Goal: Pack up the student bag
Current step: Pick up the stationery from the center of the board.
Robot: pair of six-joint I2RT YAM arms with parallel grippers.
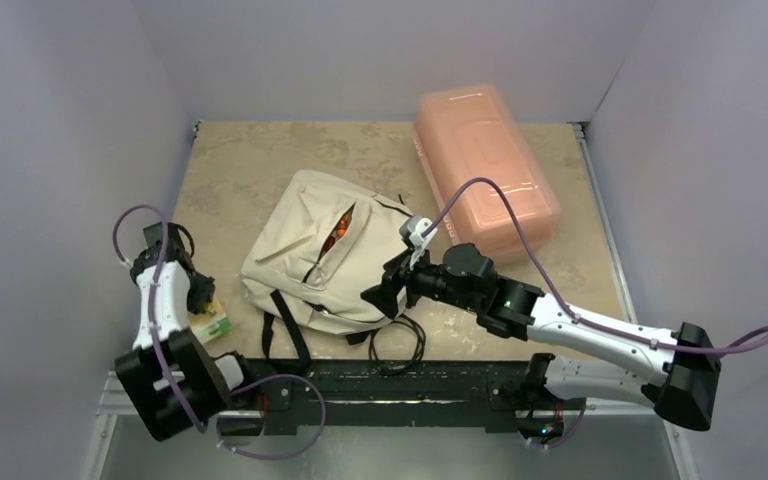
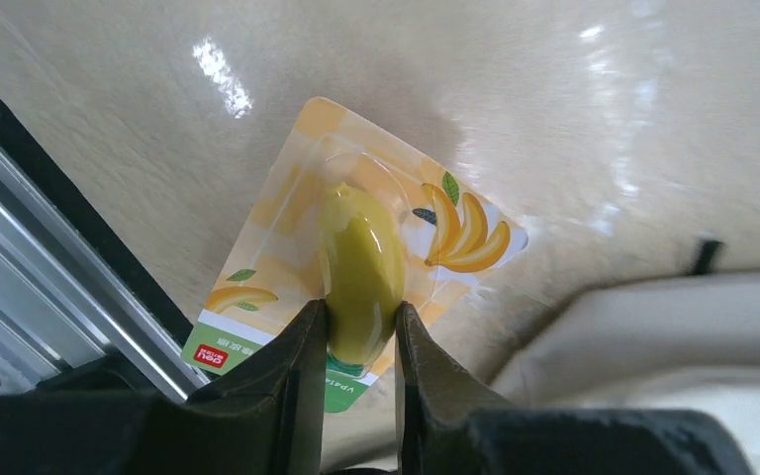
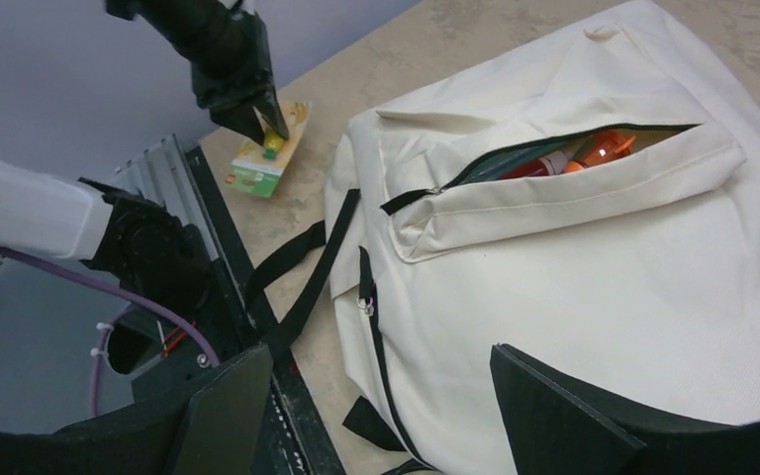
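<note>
The left pincer (image 2: 361, 315) is down on a banana pack (image 2: 297, 188) that is just off the surface (image 1: 260, 160), directly under it. Its two fingers press against either side of the yellow-green bulge in the middle of the pack. That reads as a grip on the pack, though how firm it is I cannot tell, and the pack already looks lifted a little. The bag (image 1: 305, 250) lies on its back off to this pincer's right, near but not touching, with its black straps (image 3: 302, 267) trailing towards the near edge. The right pincer (image 3: 381, 361) hangs just above the bag's lower half with its fingers spread wide and nothing between them. Ahead of it the front pocket (image 3: 515, 198) gapes, its zip drawn back, and orange items (image 3: 599, 148) show inside. A pink box (image 1: 485, 165) sits beyond this pincer, at the far side of the surface, lid on. Packing looks partly done: something is already in the pocket, and the pack is being taken but is not in the bag. By my judgement, what is left is to carry the pack right to an opening, drop it in, and zip the bag shut.
</note>
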